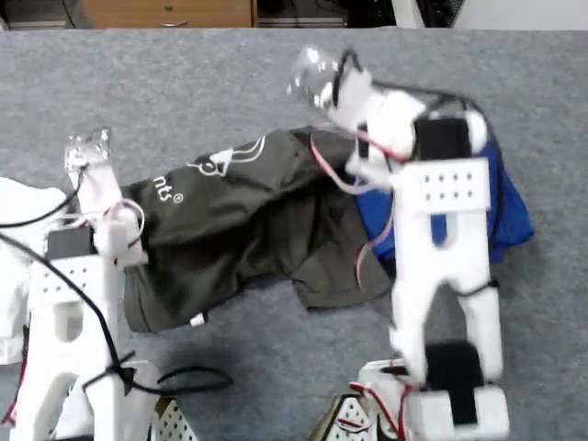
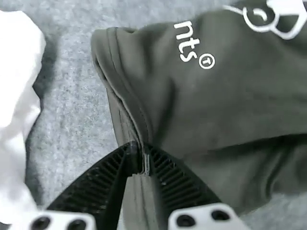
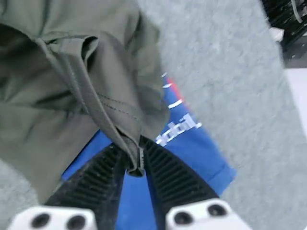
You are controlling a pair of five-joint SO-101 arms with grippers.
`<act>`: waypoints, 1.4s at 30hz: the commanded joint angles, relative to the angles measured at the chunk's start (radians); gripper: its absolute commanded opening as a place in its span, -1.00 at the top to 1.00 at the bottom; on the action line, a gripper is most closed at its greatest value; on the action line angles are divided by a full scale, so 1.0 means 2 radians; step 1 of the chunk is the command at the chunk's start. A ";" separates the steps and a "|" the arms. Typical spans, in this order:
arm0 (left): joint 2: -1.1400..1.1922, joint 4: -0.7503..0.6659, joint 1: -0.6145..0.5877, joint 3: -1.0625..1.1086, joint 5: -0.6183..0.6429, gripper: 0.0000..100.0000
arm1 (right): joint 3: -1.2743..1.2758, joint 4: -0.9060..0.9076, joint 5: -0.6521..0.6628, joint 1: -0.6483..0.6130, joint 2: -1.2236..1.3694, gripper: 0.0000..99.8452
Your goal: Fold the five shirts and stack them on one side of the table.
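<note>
A dark olive shirt (image 1: pixel 239 220) with white print lies spread across the middle of the grey table (image 1: pixel 184 83). My left gripper (image 2: pixel 136 160) is shut on its hemmed edge (image 2: pixel 127 115) at the shirt's left side, at the end of the left arm (image 1: pixel 83 239). My right gripper (image 3: pixel 139 155) is shut on a bunched fold of the same olive shirt (image 3: pixel 72 62) at its right side. Under that fold lies a blue shirt (image 3: pixel 192 143) with white print, partly hidden in the high view by the right arm (image 1: pixel 441 202). A white shirt (image 2: pixel 17 96) sits beside the left gripper.
The white shirt (image 1: pixel 14 239) reaches the table's left edge and the blue shirt (image 1: pixel 510 216) lies right of centre. Cables (image 1: pixel 184 377) and a patterned item (image 1: pixel 340 418) sit at the front edge between the arm bases. Wooden furniture (image 1: pixel 165 11) stands behind the table.
</note>
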 commanded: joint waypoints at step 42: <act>-0.062 0.238 0.033 0.010 -0.297 0.95 | 0.539 -0.093 0.120 0.082 -0.352 0.99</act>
